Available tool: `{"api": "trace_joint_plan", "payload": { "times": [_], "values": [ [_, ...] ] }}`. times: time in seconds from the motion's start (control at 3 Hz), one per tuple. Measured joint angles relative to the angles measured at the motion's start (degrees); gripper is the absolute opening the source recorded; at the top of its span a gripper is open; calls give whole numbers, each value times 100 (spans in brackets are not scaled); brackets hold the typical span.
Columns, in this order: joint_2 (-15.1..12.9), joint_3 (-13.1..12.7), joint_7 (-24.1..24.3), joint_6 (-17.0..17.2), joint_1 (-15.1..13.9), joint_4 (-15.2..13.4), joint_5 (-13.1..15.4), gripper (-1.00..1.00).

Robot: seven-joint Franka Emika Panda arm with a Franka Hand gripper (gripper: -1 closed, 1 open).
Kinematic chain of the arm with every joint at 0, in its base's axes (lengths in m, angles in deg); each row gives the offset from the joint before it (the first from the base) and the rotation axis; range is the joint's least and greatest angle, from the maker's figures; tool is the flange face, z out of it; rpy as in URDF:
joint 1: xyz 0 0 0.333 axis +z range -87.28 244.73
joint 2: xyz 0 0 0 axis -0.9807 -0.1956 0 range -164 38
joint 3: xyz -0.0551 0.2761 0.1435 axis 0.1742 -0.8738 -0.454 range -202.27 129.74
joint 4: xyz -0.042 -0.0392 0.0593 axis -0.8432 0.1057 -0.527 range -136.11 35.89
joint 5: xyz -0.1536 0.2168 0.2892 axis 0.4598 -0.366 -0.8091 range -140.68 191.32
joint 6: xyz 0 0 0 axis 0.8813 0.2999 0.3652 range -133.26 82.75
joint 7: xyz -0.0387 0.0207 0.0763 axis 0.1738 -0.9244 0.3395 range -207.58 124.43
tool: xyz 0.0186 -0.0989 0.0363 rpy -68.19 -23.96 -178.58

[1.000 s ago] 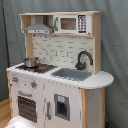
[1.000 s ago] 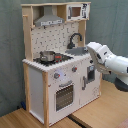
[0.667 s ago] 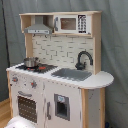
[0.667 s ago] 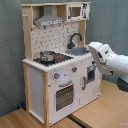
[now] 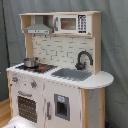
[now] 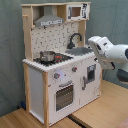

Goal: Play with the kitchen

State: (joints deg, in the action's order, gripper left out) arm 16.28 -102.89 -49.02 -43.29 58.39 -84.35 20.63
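Grey curtain (image 5: 112, 60) behind everything in both exterior views, wooden floor (image 6: 100, 107) underfoot in the second exterior view. On that floor, against the curtain, the kitchen (image 5: 60, 75): white fronts, light-wood frame, tile-patterned back. Up top a grey hood (image 5: 38, 29) and, beside it, a toy microwave (image 5: 70, 23). On the counter a black faucet (image 5: 83, 59) arching over the sink (image 5: 71, 74), and toward the first exterior view's left a small metal pot (image 5: 30, 62) sitting on the red-ringed stove (image 5: 42, 67). Below, knobs (image 6: 56, 76) above the oven door (image 6: 64, 95). Only in the second exterior view, the white arm (image 6: 111, 50) reaching in from the second exterior view's right, close to the sink end of the counter. Gripper itself visible at the arm's end; open
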Motion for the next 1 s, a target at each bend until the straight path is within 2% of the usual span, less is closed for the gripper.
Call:
{"api": "trace_joint_plan", "payload": {
  "times": [0.33, 1.0],
  "values": [
    [-370, 196, -320, 234, -5, 0, -140, 100],
    [-1279, 510, -1058, 569, -45, 41, -169, 100]
  ]
}}
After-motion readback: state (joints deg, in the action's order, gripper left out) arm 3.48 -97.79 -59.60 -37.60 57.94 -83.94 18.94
